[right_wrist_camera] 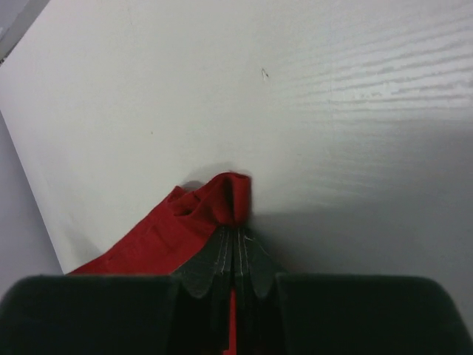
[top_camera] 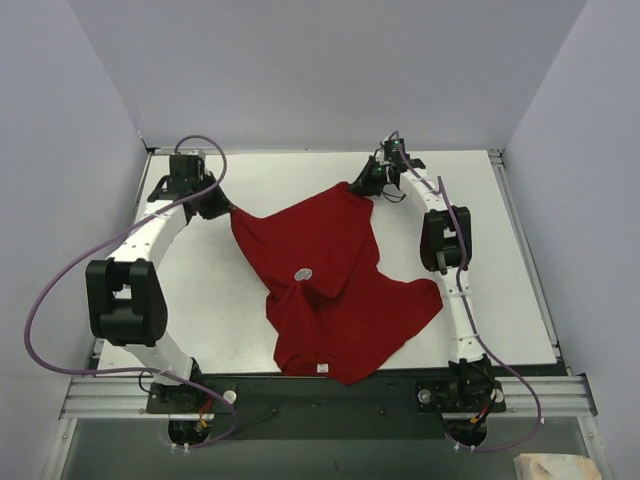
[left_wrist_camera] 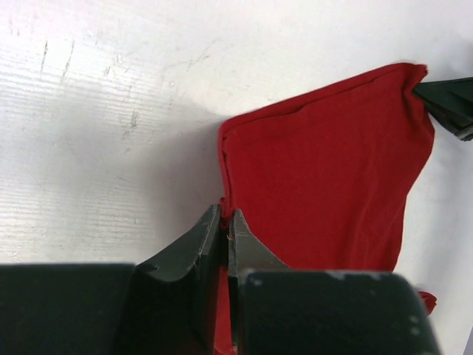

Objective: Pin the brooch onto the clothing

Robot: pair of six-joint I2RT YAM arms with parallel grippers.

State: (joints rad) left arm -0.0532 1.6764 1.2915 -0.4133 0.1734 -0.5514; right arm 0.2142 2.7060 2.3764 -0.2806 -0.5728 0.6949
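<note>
The deep-red clothing (top_camera: 335, 290) lies crumpled across the middle of the table, one part stretched between both grippers. A tiny round brooch (top_camera: 303, 273) sits on its fabric near the centre. My left gripper (top_camera: 228, 208) is shut on the clothing's far-left corner; in the left wrist view its fingertips (left_wrist_camera: 225, 216) pinch the hem of the clothing (left_wrist_camera: 318, 185). My right gripper (top_camera: 358, 185) is shut on the far-right corner; in the right wrist view the clothing (right_wrist_camera: 214, 203) bunches out beyond the gripper (right_wrist_camera: 235, 231). The right gripper's tip (left_wrist_camera: 447, 103) shows at the left wrist view's right edge.
White table (top_camera: 500, 260) with raised walls behind and at the sides. A small white label (top_camera: 322, 368) shows at the clothing's near edge. The metal rail (top_camera: 320, 395) with both arm bases runs along the near edge.
</note>
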